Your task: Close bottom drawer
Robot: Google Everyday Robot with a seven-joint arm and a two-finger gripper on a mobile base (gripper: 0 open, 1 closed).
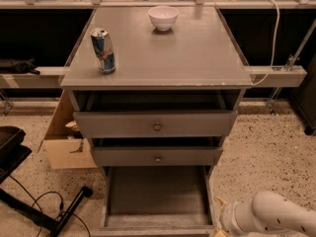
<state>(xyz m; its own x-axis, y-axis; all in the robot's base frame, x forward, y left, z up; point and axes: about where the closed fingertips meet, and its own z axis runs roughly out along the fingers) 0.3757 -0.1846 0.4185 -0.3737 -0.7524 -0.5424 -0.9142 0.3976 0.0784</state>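
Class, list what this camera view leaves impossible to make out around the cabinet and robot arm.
Gripper: at the bottom edge, right of the open bottom drawer, mostly cut off by the frame.
Bottom drawer's knob: cut off by the bottom edge.
Cardboard box contents: hidden by the cabinet.
Can label: too small to read.
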